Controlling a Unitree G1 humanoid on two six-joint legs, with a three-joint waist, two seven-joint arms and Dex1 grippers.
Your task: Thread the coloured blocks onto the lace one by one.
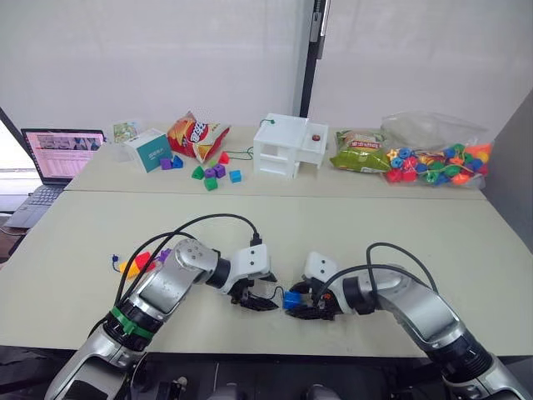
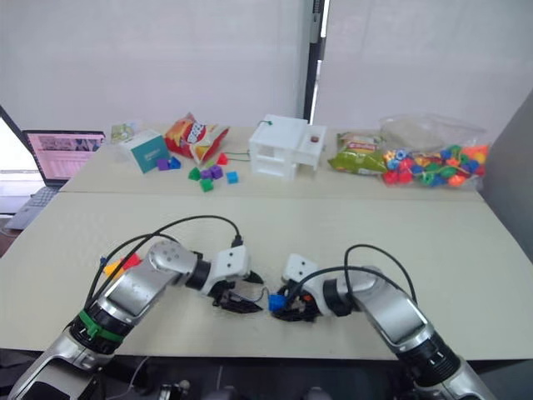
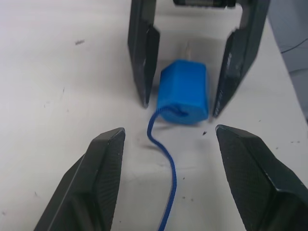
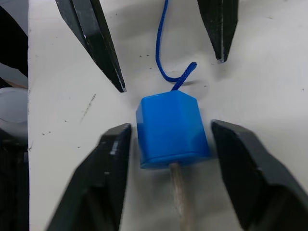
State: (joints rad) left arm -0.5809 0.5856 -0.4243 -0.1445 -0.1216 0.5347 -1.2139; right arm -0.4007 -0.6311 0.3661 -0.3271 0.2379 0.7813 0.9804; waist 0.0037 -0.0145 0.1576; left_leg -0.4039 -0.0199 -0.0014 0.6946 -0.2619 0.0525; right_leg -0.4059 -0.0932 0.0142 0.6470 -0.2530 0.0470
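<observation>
On your pale table [image 1: 350,233], both grippers, left [image 3: 168,139] and right [image 4: 168,139], stand open around the blue block [image 4: 171,127], so a nudge could slide it off the lace [image 3: 166,168].

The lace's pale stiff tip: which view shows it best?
The right wrist view: the pale tip pokes out of the blue block between the open right gripper fingers. The left wrist view shows just a sliver beyond the block; the eye views show the block, not the tip.
</observation>
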